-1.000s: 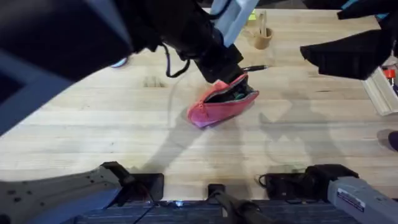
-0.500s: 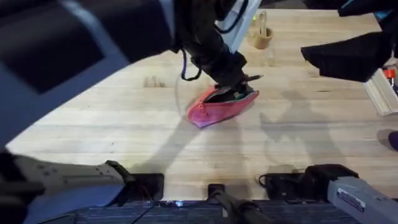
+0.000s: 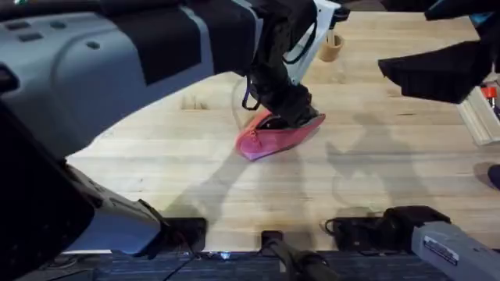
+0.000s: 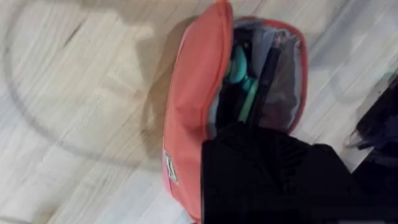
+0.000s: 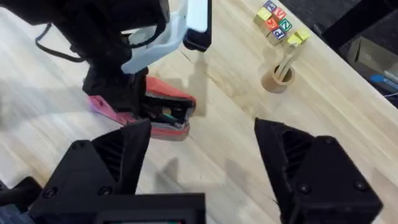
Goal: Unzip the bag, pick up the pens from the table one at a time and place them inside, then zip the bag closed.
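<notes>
Dropping the thin black pen [image 4: 268,68] deep into the soft pink fabric pouch [image 3: 273,139] mid-surface; the left tool is shut. Right tool [image 5: 202,158] hangs spread.

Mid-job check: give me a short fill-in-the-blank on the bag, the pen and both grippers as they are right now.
1. The pink bag lies on the table with its zipper ____.
2. The ____ gripper is down at the bag's mouth.
3. A black pen lies ____ the bag.
4. The right gripper hangs above the table with its fingers ____.

Missing words: open; left; inside; open
</notes>
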### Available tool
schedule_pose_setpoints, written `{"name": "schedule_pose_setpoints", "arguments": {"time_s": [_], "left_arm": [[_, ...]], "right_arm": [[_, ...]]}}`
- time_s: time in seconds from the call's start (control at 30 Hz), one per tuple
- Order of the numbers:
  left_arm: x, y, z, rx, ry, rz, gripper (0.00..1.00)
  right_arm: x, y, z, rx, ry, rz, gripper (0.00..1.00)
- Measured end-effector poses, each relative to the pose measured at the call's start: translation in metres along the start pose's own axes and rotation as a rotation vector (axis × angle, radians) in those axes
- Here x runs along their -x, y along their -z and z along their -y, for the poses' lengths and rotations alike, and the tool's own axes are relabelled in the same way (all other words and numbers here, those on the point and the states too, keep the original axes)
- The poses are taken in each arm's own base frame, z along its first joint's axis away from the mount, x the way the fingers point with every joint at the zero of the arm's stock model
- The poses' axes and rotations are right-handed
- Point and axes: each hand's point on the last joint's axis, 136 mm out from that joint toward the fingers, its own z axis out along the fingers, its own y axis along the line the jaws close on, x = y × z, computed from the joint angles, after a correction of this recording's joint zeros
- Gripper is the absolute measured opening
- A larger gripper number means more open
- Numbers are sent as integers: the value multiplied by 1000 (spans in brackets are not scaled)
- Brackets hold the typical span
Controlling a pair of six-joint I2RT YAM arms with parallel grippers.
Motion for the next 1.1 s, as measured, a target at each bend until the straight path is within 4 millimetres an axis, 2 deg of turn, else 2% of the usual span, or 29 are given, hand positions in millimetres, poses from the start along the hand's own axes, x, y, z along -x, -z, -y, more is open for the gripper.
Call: {"name": "schedule_pose_setpoints", "arguments": {"time_s": [0.37,0.57,0.6,0.63,0.77,0.8,0.87,1.1], "left_arm": [[-30,-11,-3,3,31,-96,42],[-35,-14,-6,20,32,-108,42],[-35,-14,-7,22,31,-107,76],[-35,-14,-7,24,29,-108,179],[-38,-15,-11,50,29,-118,826],[-39,-16,-12,56,31,-120,941],[-39,-16,-14,62,30,-122,988],[-40,-16,-14,65,29,-123,993]], "right_arm": [[0,0,0,0,1,0,996],[0,0,0,0,11,0,996],[0,0,0,0,11,0,996],[0,0,0,0,11,0,996],[0,0,0,0,12,0,996],[0,0,0,0,13,0,994],[0,0,0,0,15,0,995],[0,0,0,0,19,0,995]]}}
